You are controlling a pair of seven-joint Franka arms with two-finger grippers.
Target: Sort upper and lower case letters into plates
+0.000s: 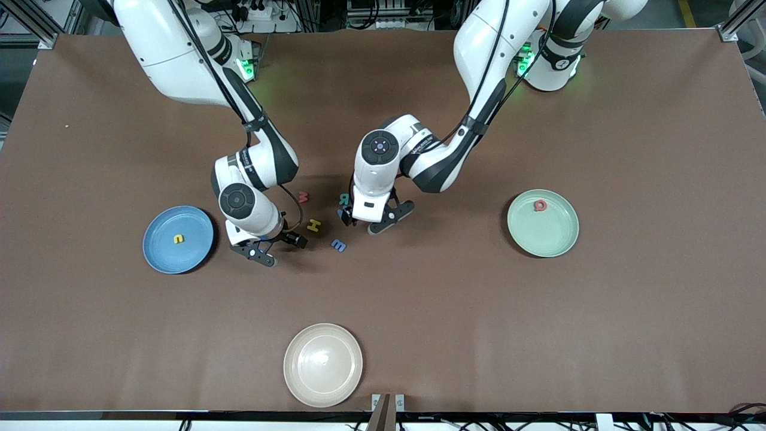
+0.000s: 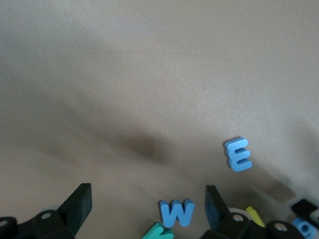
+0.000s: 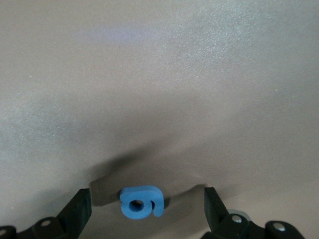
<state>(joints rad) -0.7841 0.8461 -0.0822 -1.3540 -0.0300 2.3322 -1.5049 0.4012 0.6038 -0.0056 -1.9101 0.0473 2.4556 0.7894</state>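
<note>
Brown table (image 1: 538, 335): three plates (image 1: 178, 239), loose letters (image 1: 313, 225) mid-table

Wide brown table (image 1: 628, 335), grey metal frame posts (image 1: 36, 21) at its far corners, even overhead light

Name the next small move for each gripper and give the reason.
Probably lower both and close. The right gripper is open with the blue g lying between its fingers; the left gripper is open astride the blue W. Neither letter is gripped yet.
</note>
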